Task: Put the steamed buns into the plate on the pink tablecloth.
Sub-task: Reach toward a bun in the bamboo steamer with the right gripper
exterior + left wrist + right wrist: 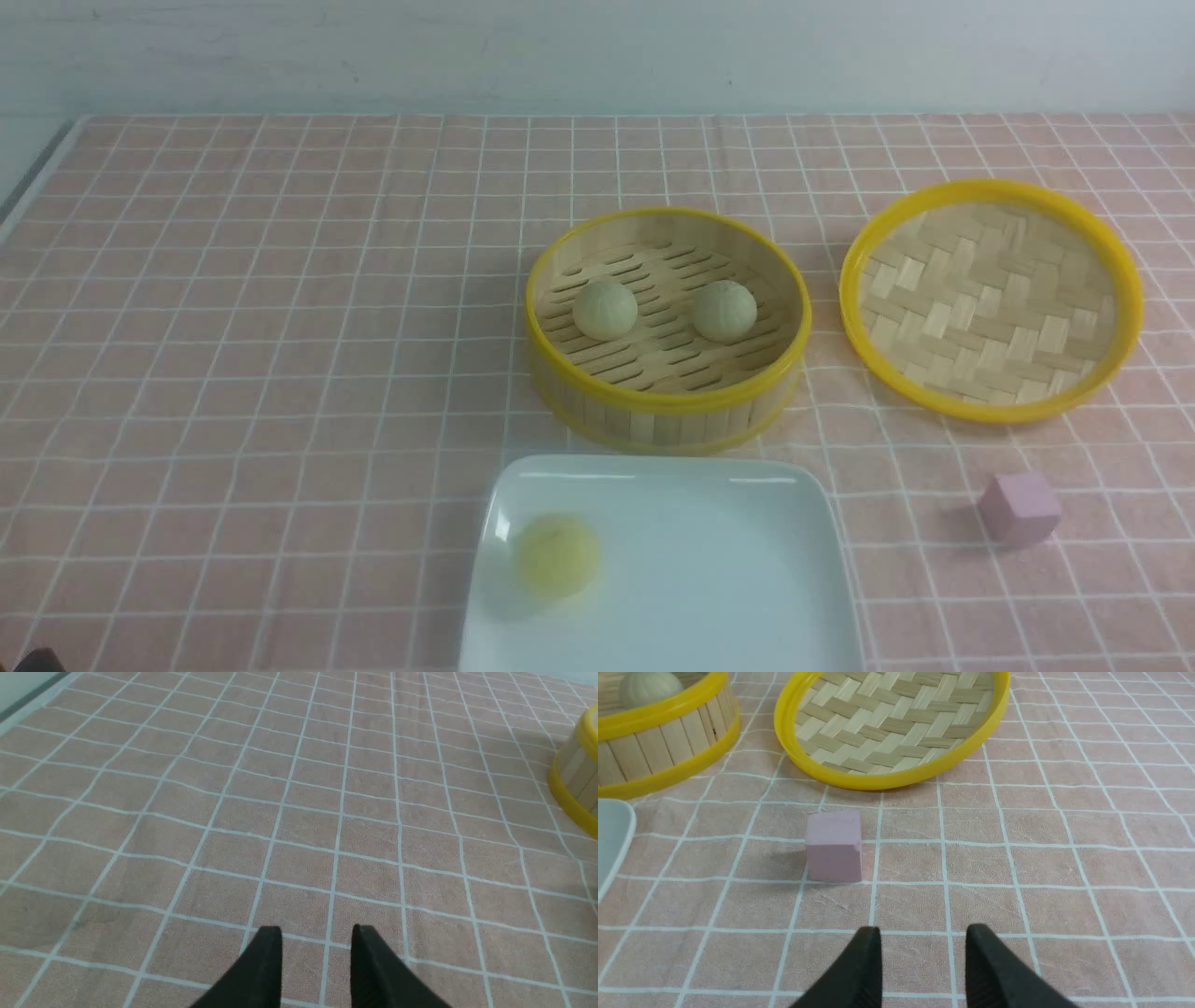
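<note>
Two steamed buns [605, 310] [724, 310] sit side by side in the yellow-rimmed bamboo steamer [667, 415]. A third bun [556, 554], blurred, lies on the left part of the white square plate [709, 579] on the pink tablecloth [233, 373]. Only a dark tip of my left gripper shows in the front view. My left gripper [316, 938] is open and empty over bare cloth, left of the steamer [577, 774]. My right gripper [923, 938] is open and empty, a little short of the pink cube [833, 845]. One bun [647, 688] and the plate's edge [616, 835] show in the right wrist view.
The woven bamboo lid [990, 299] lies upturned right of the steamer. A small pink cube [1019, 508] stands on the cloth right of the plate. The table's left edge [37, 177] runs along the far left. A white wall stands behind.
</note>
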